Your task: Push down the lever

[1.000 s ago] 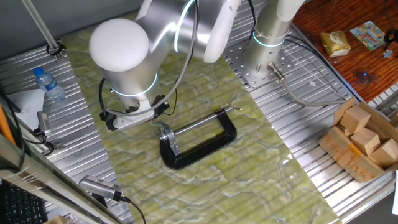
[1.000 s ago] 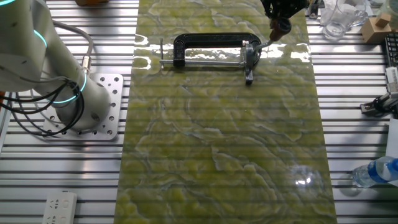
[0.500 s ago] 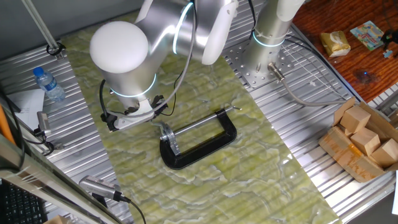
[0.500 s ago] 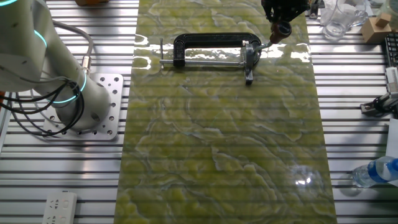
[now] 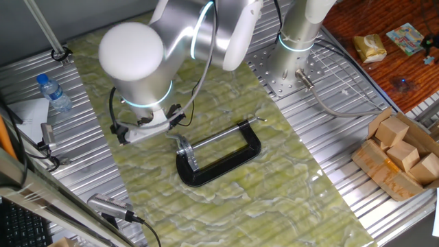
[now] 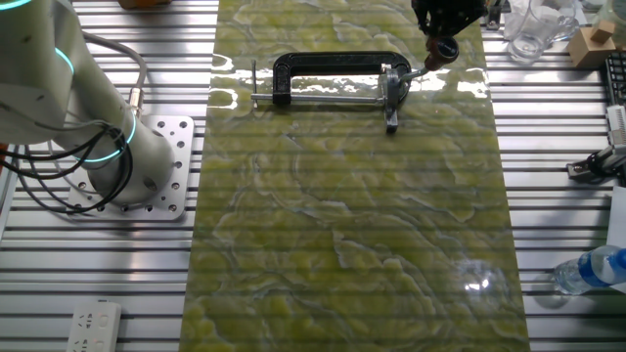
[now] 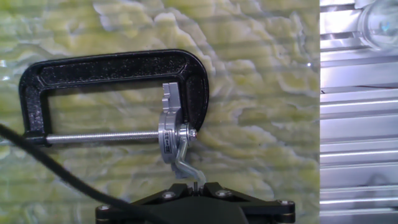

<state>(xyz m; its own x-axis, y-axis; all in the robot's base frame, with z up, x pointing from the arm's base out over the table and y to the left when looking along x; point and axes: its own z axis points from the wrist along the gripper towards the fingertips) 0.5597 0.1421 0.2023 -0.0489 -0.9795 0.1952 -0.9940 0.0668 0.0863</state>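
The black C-shaped clamp (image 7: 112,65) lies flat on the green mat (image 6: 342,244); it also shows in both fixed views (image 5: 226,165) (image 6: 328,62). The lever (image 7: 185,163) is a short silvery arm at the clamp's screw end, running under my gripper (image 7: 196,186). Its red knob is hidden beneath the fingertips in the hand view. In the other fixed view the lever (image 6: 411,72) slants up to my gripper (image 6: 442,49), which sits on its tip. The jaws look closed together. In one fixed view the lever (image 5: 180,142) shows, and the arm hides only part of the gripper.
A water bottle (image 5: 53,92) lies at the mat's side, also in the other fixed view (image 6: 592,269). A box of wooden blocks (image 5: 398,154) stands off the mat. Glass cups (image 6: 533,29) stand near the gripper. The arm's base (image 6: 147,166) is bolted beside the mat.
My gripper has shifted very slightly at the lever's tip. The lever's knob has moved slightly with it; the clamp has not visibly moved.
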